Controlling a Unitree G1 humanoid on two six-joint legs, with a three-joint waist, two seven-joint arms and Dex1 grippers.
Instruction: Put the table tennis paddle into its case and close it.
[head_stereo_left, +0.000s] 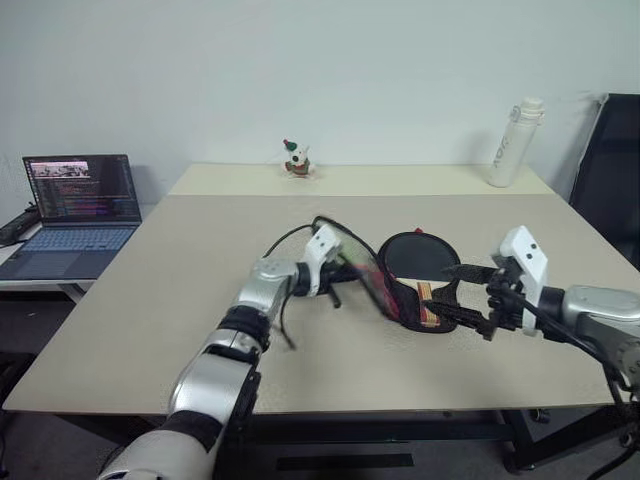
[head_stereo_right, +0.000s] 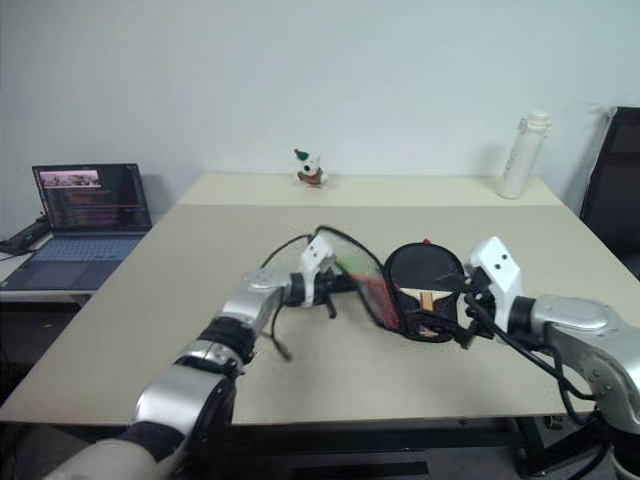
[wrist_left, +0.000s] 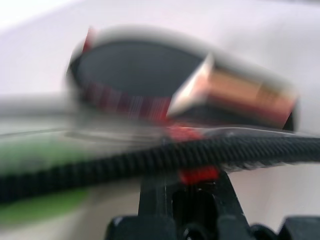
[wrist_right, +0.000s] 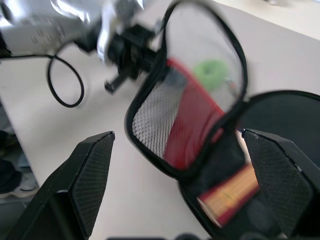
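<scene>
Black fingers of the left gripper (head_stereo_right: 335, 285) are clenched on the edge of the case's (wrist_right: 187, 127) raised flap, holding that flap up off the table so the red and black mesh lining faces the right arm. Just across the opening, the right gripper (head_stereo_left: 462, 295) has its jaws released and spread wide; in the right wrist view its two textured fingertips (wrist_right: 92, 172) stand apart on either side of the pouch and touch nothing. Between the two grippers lies the table tennis paddle (head_stereo_right: 425, 270), resting in the lower half of the open case: its round black face lies flat inside the black fabric shell and its light wooden handle with reddish sides points toward the robot, at the narrow end of the pouch. The case's zip edge runs as a dark loop around the lifted flap. A thin black cable (head_stereo_left: 285, 240) loops over the table beside the left wrist. All of this sits near the middle of the beige table (head_stereo_left: 150, 300). At the far edge stand a small figurine (head_stereo_left: 296, 159) and, well to the right, a white bottle (head_stereo_left: 514, 143). An open laptop (head_stereo_left: 75, 205) sits on a low surface off the table's left side.
</scene>
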